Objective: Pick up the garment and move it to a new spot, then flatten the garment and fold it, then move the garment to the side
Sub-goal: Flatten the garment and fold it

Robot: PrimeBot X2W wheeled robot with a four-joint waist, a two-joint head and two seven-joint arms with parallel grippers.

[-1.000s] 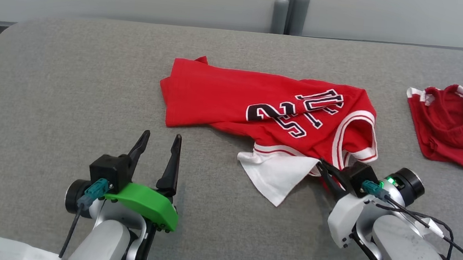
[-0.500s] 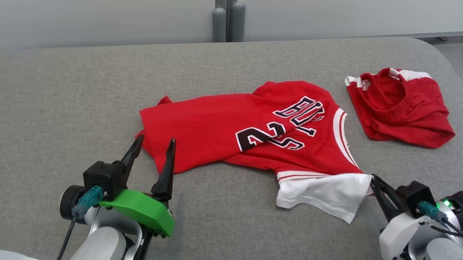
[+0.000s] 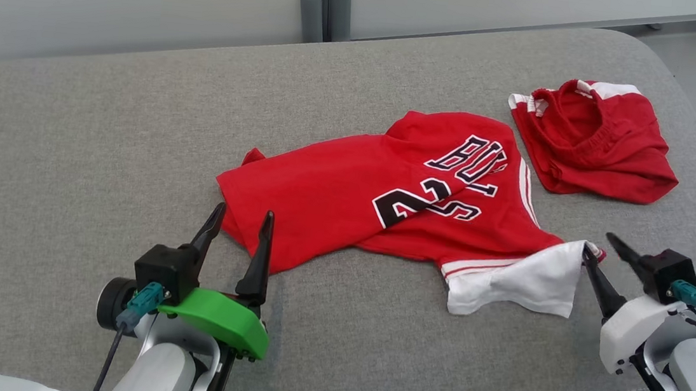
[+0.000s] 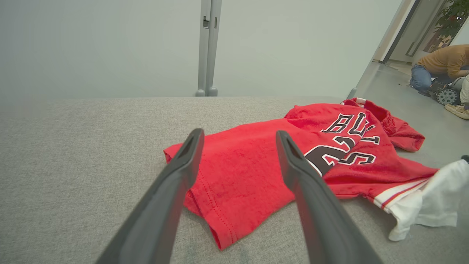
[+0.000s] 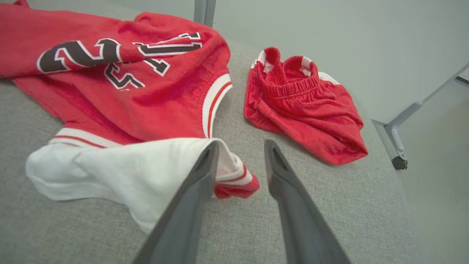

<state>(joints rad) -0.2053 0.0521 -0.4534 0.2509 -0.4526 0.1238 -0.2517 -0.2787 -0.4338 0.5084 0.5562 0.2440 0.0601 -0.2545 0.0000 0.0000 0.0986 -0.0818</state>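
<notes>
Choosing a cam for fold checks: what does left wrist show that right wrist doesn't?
Left wrist adds: the open left gripper framing the red jersey hem, and a crouching person far right. Right wrist adds: the open right gripper at the jersey's white flap, and the red shorts waistband. Both: jersey, shorts, grey cushion.

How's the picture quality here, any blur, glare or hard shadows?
Head view: soft, even light, no glare, only a faint shadow beside the left gripper; the jersey lettering is crisp. Left wrist view: the near fingers look soft, the jersey sharp. Right wrist view: its fingers blur low down, and the scene sits tilted.
</notes>
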